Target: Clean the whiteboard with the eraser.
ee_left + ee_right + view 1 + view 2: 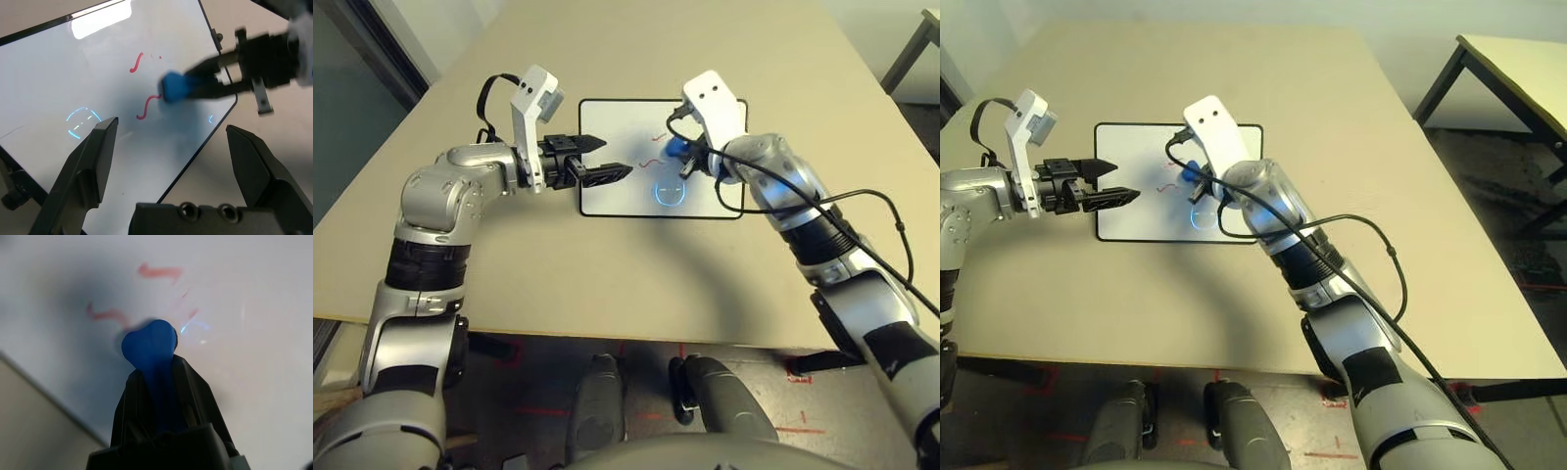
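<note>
The whiteboard (617,127) lies flat on the tan table, black-framed, with two red squiggles (147,105) and a faint blue smiley circle (669,193) near its front edge. My right gripper (159,369) is shut on the blue eraser (149,345), which sticks out past the fingertips. The eraser (172,87) is down at the board's surface, right beside the lower red squiggle. My left gripper (615,157) hovers open over the board's left half, its fingers pointing toward the eraser (677,149), with nothing between them.
The tan table (607,284) extends wide around the board on every side. A black cable (862,196) loops off my right forearm. A second table (1518,69) stands off to the right, across a gap of floor.
</note>
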You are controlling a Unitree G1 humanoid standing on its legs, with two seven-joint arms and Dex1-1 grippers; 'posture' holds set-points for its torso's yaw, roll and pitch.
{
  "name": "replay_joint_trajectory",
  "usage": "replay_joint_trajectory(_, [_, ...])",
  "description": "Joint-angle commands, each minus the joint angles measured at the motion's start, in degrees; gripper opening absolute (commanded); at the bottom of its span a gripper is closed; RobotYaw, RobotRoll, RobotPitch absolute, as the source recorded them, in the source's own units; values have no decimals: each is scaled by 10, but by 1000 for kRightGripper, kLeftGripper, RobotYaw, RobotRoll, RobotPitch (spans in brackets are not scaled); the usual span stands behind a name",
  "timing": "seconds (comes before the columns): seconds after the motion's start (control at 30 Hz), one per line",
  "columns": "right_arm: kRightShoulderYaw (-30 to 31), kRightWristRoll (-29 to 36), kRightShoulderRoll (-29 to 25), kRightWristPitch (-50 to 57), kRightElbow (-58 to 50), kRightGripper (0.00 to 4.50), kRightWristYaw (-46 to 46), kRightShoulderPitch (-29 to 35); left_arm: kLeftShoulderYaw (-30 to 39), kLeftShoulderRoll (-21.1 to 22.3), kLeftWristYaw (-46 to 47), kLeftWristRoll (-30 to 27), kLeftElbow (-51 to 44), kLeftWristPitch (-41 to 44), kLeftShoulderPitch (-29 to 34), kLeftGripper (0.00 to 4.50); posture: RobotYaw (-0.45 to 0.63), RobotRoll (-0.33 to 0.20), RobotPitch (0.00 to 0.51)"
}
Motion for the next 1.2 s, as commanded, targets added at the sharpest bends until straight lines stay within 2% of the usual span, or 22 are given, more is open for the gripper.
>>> replay_joint_trajectory(0.03, [3,-7,-5,10,29,670,1,0,-1,-1,1,0,3,5,-3,4500,-44,0,129])
replay_joint_trajectory(0.23, [-42,-10,-2,-28,94,668,-22,-50,-1,-2,1,1,5,4,-4,4500,-45,0,125])
replay_joint_trajectory(0.4, [-49,-10,4,-33,107,644,-27,-54,-1,-4,3,0,3,6,-4,4500,-46,0,124])
replay_joint_trajectory(0.6, [-12,2,21,31,20,644,-12,10,-1,-5,4,-1,1,8,-4,4500,-45,0,125])
replay_joint_trajectory(0.8, [-10,4,26,57,-5,643,-7,23,-1,-5,4,-1,3,7,-5,4500,-46,0,123])
replay_joint_trajectory(1.2, [-100,14,41,21,65,640,-36,-94,-2,-2,2,-2,2,9,-2,4500,-46,0,125])
